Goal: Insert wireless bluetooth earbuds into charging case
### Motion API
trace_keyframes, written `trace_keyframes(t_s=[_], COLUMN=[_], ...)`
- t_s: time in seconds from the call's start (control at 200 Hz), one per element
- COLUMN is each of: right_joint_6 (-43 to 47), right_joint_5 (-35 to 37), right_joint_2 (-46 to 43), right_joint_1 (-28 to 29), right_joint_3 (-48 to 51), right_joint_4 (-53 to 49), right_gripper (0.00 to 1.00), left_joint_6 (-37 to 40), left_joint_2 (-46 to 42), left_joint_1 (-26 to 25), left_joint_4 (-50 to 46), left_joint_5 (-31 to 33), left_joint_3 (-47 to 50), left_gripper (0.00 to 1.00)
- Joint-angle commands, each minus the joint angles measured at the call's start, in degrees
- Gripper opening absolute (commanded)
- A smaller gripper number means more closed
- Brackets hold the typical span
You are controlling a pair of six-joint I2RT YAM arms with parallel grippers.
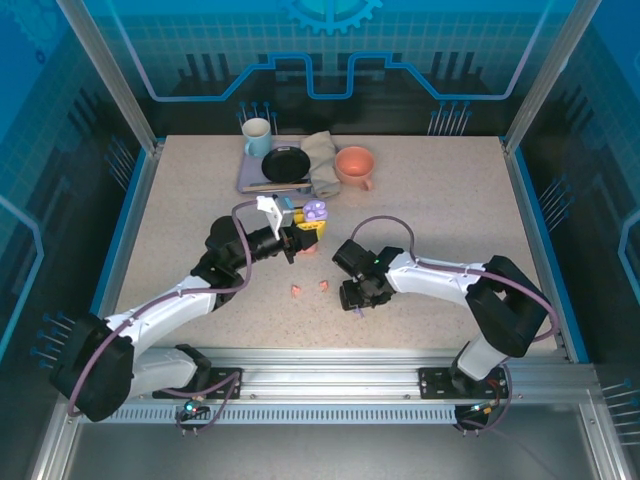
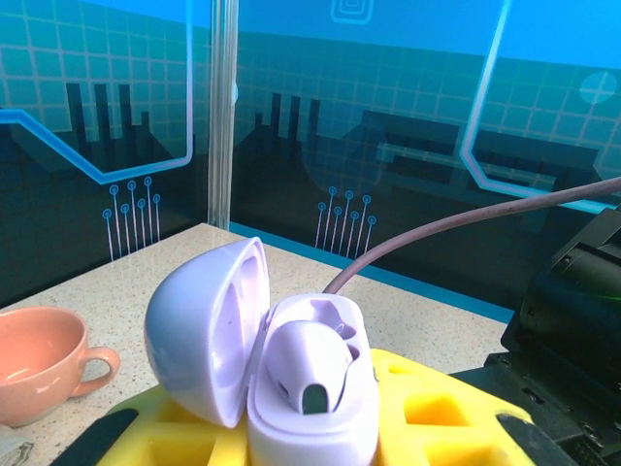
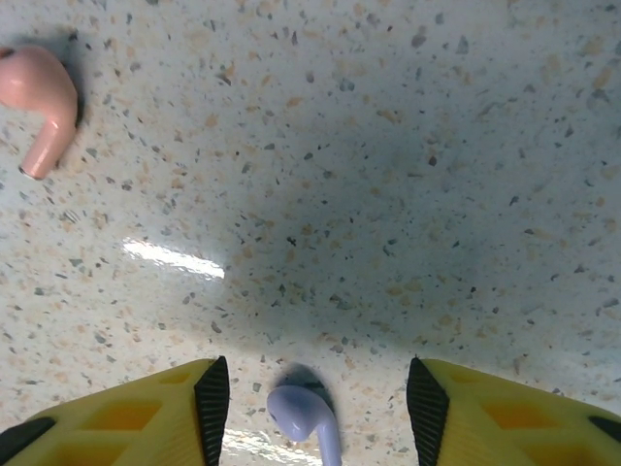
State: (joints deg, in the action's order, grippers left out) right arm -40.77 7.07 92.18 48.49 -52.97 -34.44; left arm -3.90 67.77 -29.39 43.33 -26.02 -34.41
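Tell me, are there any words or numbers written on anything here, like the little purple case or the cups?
None: no word, number or brand can be read in any view. The open lilac plastic charging case is plain, so are the coral-pink ceramic cup and the pale blue mug. The blue backdrop panels carry drawn lines and a gear shape, no letters.

Left gripper (image 1: 305,235) closed, right gripper (image 3: 315,403) parted, pointing down.
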Motion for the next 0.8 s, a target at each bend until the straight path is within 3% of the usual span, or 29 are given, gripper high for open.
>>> trace_keyframes(t_s=[0.0,0.405,0.795], right_joint_6=[1.84,2.01,1.77], right_joint_5=[-0.29,-1.42,-1.49], right_joint_2=[0.26,1.69,4.84], right_joint_1=[0.90,1.47,1.61], right_joint_3=[-0.36,2.26,1.32], right_joint_4=[-2.11,-0.78,-0.43], right_gripper=[0.51,0.46,0.33], left_joint_6=[1.70,1.62,1.28], left_joint_2=[-1.15,-0.79,0.44], left_joint_1=[0.49,0.59,0.56], left_joint_4=[0.17,0.35,0.76], left_joint_5=[0.99,1.06,0.85], left_joint_3=[0.72,0.49,-0.37], left_gripper=[0.00,0.00,0.00])
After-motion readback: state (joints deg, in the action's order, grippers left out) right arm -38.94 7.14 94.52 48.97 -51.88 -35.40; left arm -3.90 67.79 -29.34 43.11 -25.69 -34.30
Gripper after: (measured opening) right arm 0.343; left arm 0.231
